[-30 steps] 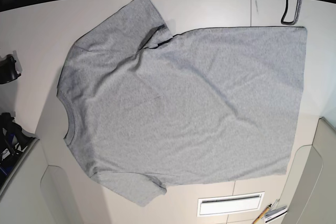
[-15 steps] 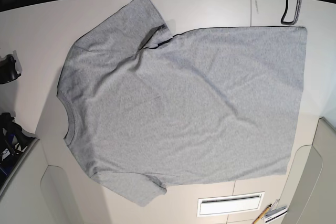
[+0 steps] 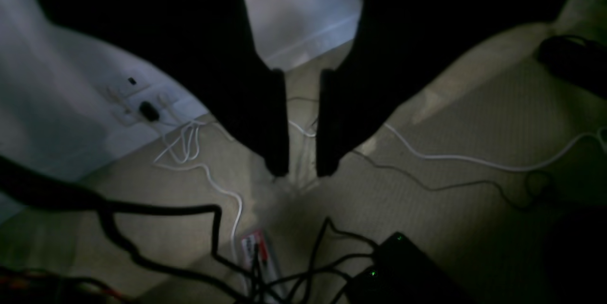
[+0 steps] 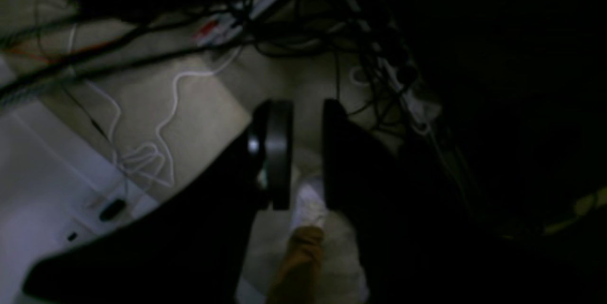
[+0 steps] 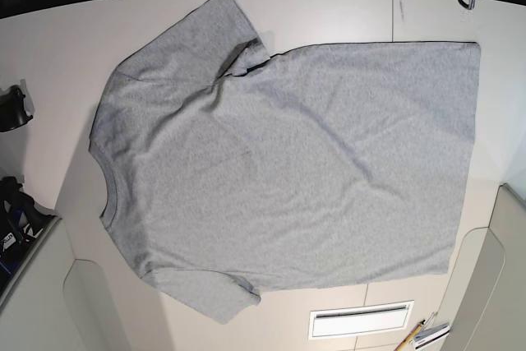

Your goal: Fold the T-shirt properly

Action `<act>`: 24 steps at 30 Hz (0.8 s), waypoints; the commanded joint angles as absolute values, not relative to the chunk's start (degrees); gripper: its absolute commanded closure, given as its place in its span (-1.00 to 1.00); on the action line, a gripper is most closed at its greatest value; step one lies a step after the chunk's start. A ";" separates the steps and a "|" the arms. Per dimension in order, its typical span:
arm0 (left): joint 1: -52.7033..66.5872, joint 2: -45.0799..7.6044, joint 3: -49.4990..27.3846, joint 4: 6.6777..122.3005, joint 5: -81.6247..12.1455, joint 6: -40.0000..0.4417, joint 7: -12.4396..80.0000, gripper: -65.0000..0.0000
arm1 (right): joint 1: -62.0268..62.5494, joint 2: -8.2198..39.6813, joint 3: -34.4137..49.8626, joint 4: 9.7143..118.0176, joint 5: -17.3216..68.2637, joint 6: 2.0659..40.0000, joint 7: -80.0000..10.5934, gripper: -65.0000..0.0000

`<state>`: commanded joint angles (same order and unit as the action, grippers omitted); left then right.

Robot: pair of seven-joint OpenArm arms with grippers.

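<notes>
Peering through dim wrist views, I see my left end effector [image 3: 302, 171] and right end effector [image 4: 307, 152] each parted by a narrow gap, holding nothing. Above the counter [image 5: 329, 18], the base view's top edge cuts my arms off. The grey T-shirt [image 5: 288, 170] lies spread across the frame's middle, its underside hidden.

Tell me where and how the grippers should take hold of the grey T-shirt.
I'd pinch the T-shirt by its far sleeve, in the base view, coming down from above on the arms' side. That sleeve juts out toward the top edge, where the arms are, and its cuff corner gives a thin edge to pinch; the body lies flat, offering little to grab.
</notes>
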<state>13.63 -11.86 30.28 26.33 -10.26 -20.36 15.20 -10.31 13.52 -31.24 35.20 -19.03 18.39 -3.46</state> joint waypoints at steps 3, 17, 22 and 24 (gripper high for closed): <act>17.15 -13.72 30.28 31.92 -10.55 -20.14 17.06 0.68 | -14.20 16.60 -31.24 41.52 -17.41 18.41 -3.49 0.68; 38.87 -17.82 11.20 60.93 -10.46 -20.40 20.88 0.68 | -27.53 30.11 -31.22 70.83 -4.86 18.20 -21.85 0.68; 46.68 -19.38 6.02 73.43 -10.48 -20.40 23.44 0.68 | -30.17 33.74 -31.18 81.38 -1.87 18.22 -29.50 0.68; 50.06 -19.38 3.60 78.52 -10.48 -20.40 24.10 0.68 | -31.62 34.81 -30.92 84.99 -0.99 18.22 -29.85 0.68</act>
<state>50.06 -19.38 3.60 78.52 -10.48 -20.40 24.10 -31.62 34.81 -30.92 84.99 -0.99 18.22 -29.85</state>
